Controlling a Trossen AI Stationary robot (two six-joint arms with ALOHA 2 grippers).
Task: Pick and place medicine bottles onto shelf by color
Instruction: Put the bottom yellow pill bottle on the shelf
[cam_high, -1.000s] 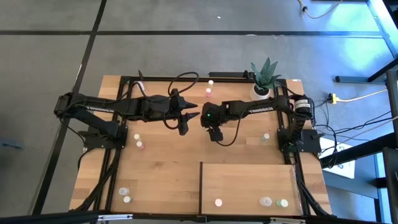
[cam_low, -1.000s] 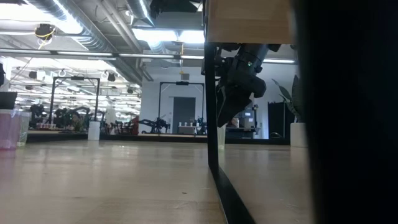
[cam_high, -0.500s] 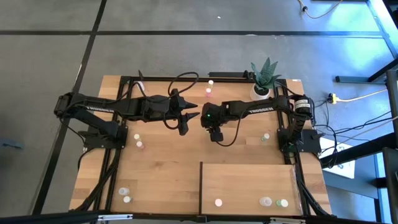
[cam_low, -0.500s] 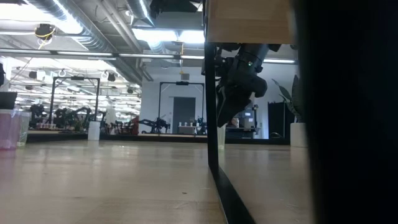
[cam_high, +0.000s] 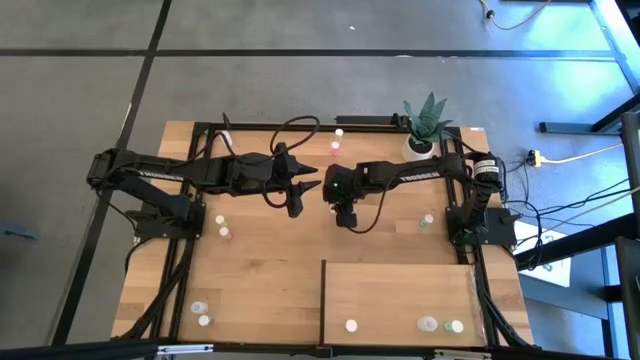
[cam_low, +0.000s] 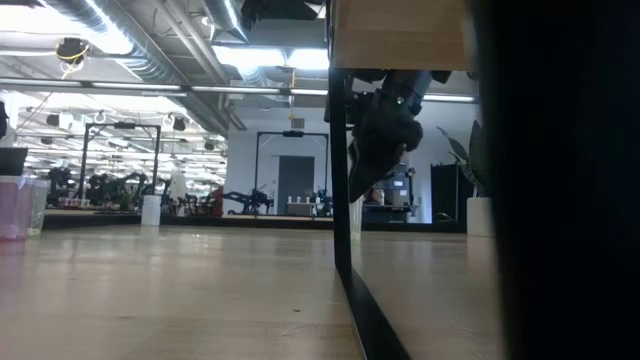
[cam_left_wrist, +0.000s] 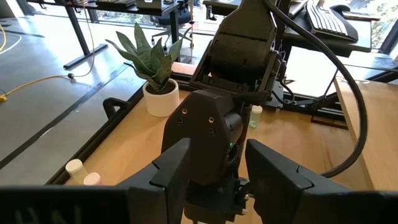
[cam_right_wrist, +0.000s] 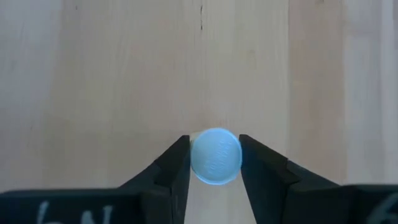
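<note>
A tiny medicine bottle (cam_right_wrist: 216, 155) with a pale round cap stands upright on the planked tabletop near its middle. My right gripper (cam_right_wrist: 214, 152) is over it, shut on it, and shows in the high view (cam_high: 347, 216) and the low view (cam_low: 366, 180). My left gripper (cam_high: 310, 187) hangs above the table just left of it, open with nothing between its fingers (cam_left_wrist: 174, 168). The shelf (cam_high: 400, 290) lies at the near right with three bottles on it. More bottles stand scattered on the table. My right gripper pinches the bottle between its two fingers, one on each opposite side of the round cap (cam_right_wrist: 194, 158). The fingers come steeply from above, pointing down. The bottle is upright, its base on the tabletop (cam_low: 356, 232).
A white pot with a green plant (cam_high: 425, 130) stands at the far right. Loose bottles stand at the far middle (cam_high: 337, 142), the left (cam_high: 222, 226), the near left (cam_high: 201, 313) and the right (cam_high: 427, 218). A black frame runs around the table.
My right gripper's fingers have drawn together around the bottle while the hand stayed in place and rolled slightly. The bottle still stands on the table.
</note>
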